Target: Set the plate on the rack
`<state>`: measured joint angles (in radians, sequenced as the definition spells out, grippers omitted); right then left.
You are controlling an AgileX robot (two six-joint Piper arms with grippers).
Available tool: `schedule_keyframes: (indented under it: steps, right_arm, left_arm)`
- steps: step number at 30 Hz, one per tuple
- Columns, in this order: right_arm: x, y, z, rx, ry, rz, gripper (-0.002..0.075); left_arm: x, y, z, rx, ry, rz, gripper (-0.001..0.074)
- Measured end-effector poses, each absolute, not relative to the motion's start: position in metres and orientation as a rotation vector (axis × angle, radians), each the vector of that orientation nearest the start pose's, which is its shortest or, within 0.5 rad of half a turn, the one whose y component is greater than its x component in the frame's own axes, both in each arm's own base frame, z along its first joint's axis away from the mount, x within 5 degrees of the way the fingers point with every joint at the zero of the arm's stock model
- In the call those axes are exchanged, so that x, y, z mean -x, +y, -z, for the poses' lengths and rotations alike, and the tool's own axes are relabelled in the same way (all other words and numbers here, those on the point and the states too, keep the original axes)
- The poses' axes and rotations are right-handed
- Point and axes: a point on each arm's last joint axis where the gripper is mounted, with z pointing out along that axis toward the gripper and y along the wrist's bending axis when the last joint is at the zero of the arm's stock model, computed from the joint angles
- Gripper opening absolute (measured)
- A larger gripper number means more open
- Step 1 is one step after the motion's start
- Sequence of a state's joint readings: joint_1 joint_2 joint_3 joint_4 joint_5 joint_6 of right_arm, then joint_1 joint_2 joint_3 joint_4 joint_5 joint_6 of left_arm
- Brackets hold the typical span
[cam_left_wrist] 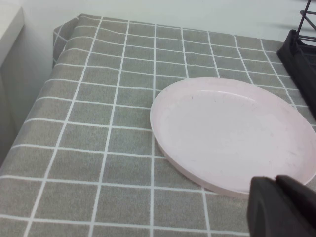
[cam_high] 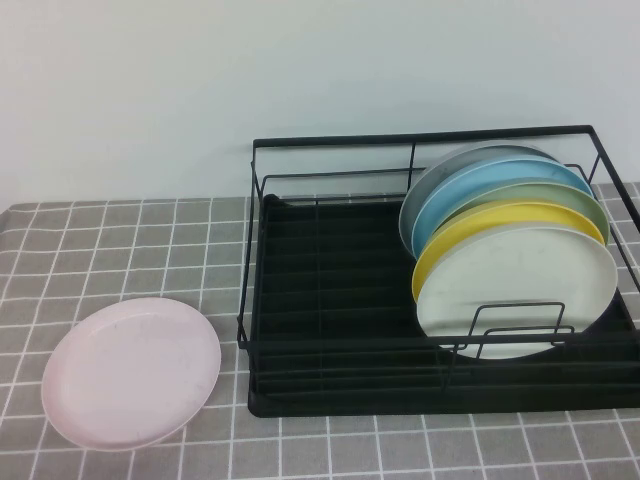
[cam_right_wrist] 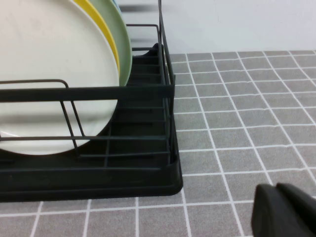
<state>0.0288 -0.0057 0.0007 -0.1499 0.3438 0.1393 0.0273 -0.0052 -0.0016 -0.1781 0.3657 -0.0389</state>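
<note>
The pale pink plate [cam_high: 131,371] lies flat on the checked tablecloth left of the rack; it also shows in the left wrist view [cam_left_wrist: 232,133]. The black wire rack [cam_high: 330,300] stands at the right, its left half bare; its corner shows in the right wrist view [cam_right_wrist: 148,168]. My left gripper [cam_left_wrist: 279,181] is shut and empty, just off the pink plate's near rim. My right gripper [cam_right_wrist: 279,188] is shut and empty, over the cloth beside the rack's outer corner. Neither arm shows in the high view.
Several plates stand upright in the rack's right half: off-white [cam_high: 515,285] in front, then yellow [cam_high: 470,228], green, blue and grey. The off-white plate [cam_right_wrist: 44,74] shows in the right wrist view. The checked cloth runs on to the left of the pink plate.
</note>
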Motion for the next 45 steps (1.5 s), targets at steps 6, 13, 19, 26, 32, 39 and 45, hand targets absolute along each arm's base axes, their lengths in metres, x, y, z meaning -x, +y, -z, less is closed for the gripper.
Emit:
schedule_keyframes:
  steps: [6, 13, 19, 26, 32, 39, 45]
  right_arm:
    - [-0.053, -0.003, -0.183, -0.008, 1.819, 0.027, -0.0001]
    - [-0.053, -0.003, -0.183, -0.008, 1.819, 0.027, -0.0001]
    - [-0.053, -0.003, -0.183, -0.008, 1.819, 0.027, -0.0001]
    - [-0.053, -0.003, -0.183, -0.008, 1.819, 0.027, -0.0001]
    - [-0.055, 0.001, -0.191, -0.154, 1.715, -0.166, -0.0001]
    - [-0.055, -0.001, -0.22, -0.486, 1.343, -0.577, -0.0001]
    - [-0.054, -0.003, -0.224, -0.512, 1.294, -0.598, -0.0001]
  left_arm:
    - [-0.053, -0.004, -0.182, 0.169, 1.833, 0.183, -0.0002]
    - [-0.053, -0.004, -0.181, 0.17, 1.834, 0.183, -0.0002]
    - [-0.053, -0.004, -0.181, 0.17, 1.834, 0.183, -0.0002]
    - [-0.053, -0.004, -0.182, 0.165, 1.833, 0.173, -0.0002]
    - [-0.053, -0.01, -0.183, 0.285, 1.811, 0.367, -0.0002]
    - [-0.053, -0.019, -0.188, 0.478, 1.743, 0.674, -0.0002]
    - [-0.052, -0.026, -0.196, 0.673, 1.643, 0.996, -0.0002]
